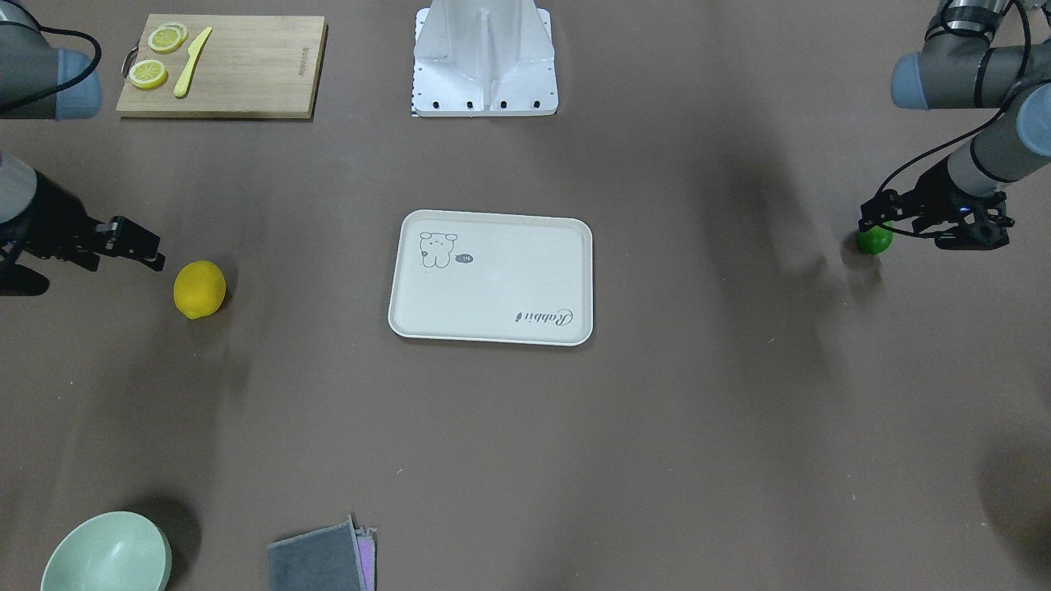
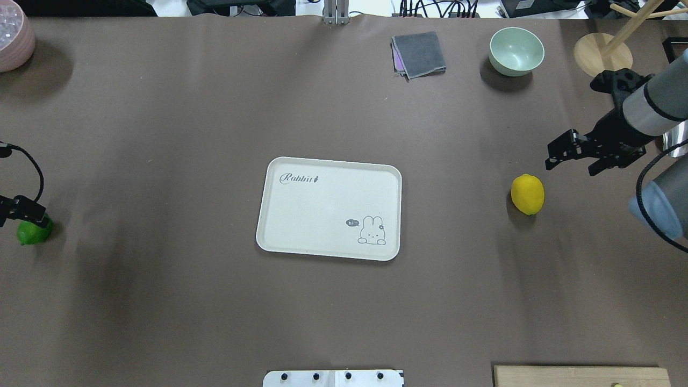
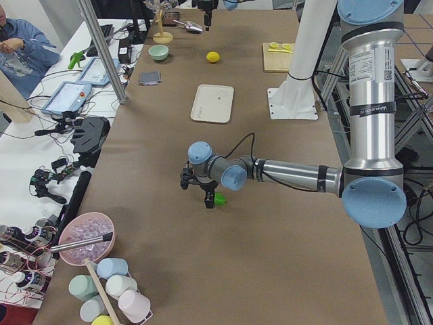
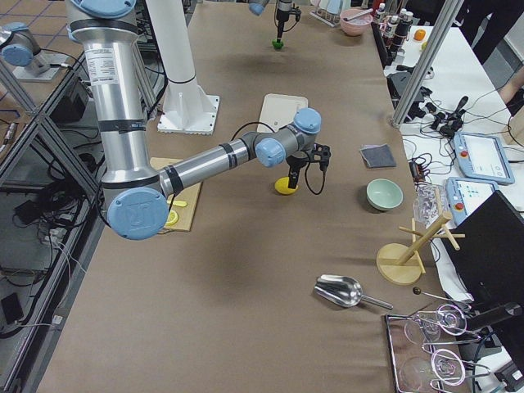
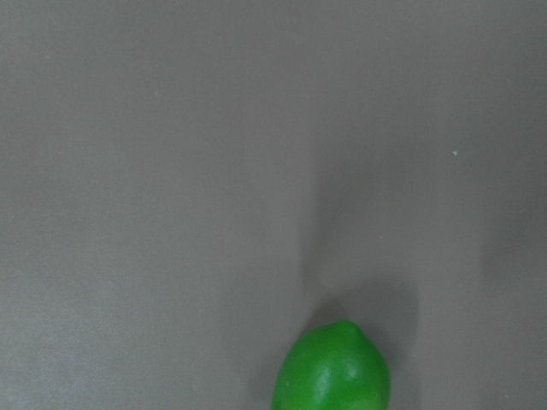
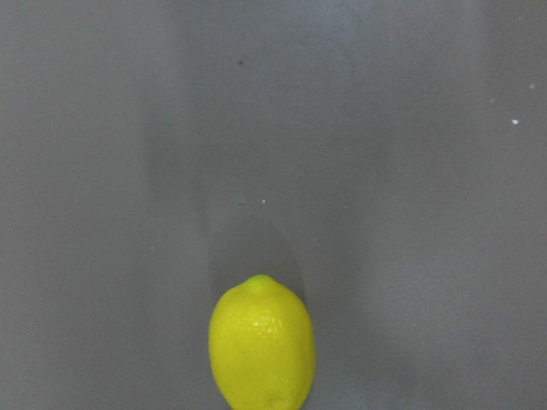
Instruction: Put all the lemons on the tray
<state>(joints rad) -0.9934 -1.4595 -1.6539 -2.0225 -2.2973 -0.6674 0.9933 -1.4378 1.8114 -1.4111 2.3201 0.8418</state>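
The yellow lemon (image 1: 199, 289) lies on the brown table on my right side, also seen in the overhead view (image 2: 527, 194) and the right wrist view (image 6: 261, 344). My right gripper (image 1: 152, 253) hovers open just beside and above it, not touching. The green lemon (image 1: 875, 240) lies at my far left, also in the overhead view (image 2: 35, 231) and the left wrist view (image 5: 333, 370). My left gripper (image 1: 893, 226) is open directly over it. The cream tray (image 1: 509, 279) with the rabbit drawing sits bare at the table's centre, also in the overhead view (image 2: 322, 215).
A wooden cutting board (image 1: 246, 66) with lemon slices and a yellow knife sits near my base on my right. A green bowl (image 2: 516, 51), a grey cloth (image 2: 419, 54) and a wooden rack (image 2: 602, 54) stand along the far edge. A pink bowl (image 2: 13, 35) is at the far left.
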